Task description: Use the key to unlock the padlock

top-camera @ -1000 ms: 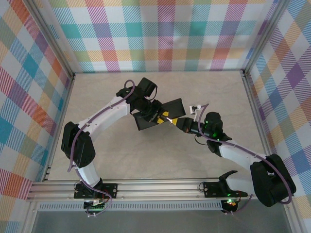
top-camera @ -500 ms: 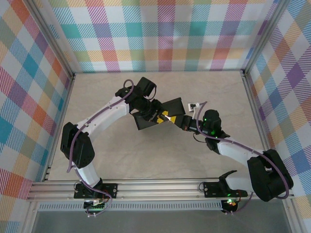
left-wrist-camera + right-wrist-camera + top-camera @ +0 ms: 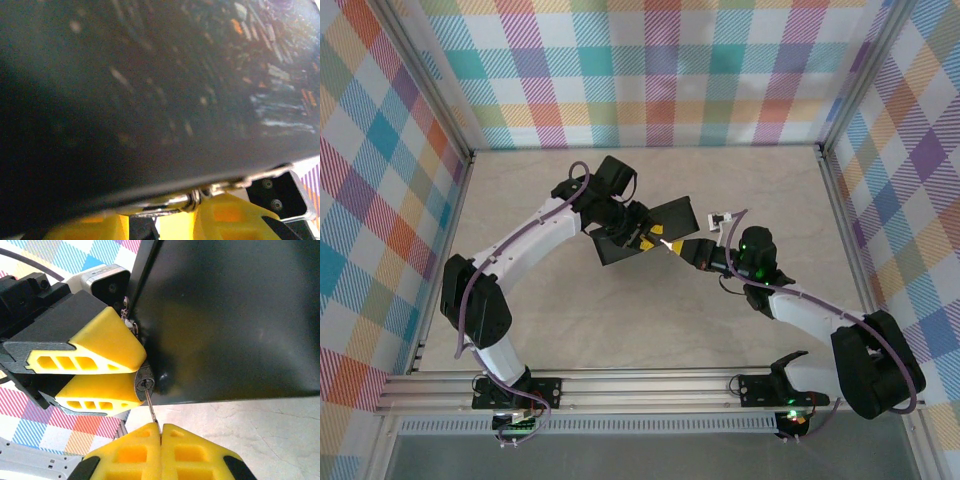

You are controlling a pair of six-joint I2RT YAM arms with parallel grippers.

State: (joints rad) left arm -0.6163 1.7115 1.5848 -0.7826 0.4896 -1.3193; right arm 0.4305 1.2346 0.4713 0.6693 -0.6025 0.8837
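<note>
- The right end effector [image 3: 161,432] was seen pinched shut on the key [image 3: 151,407], low in the right wrist view.
- The padlock [image 3: 145,384] was held narrowly in the left end effector [image 3: 137,371], mid-left, beside a dark box [image 3: 235,315].
- Over 1 second the right arm was brought leftward; the key tip was judged at the keyhole, insertion pending.

Gripper fingers [image 3: 100,347] yellow; key [image 3: 151,407] silvery; panel [image 3: 240,315] black — walls [image 3: 660,60] pastel plaid, table [image 3: 620,330] beige marbled.
</note>
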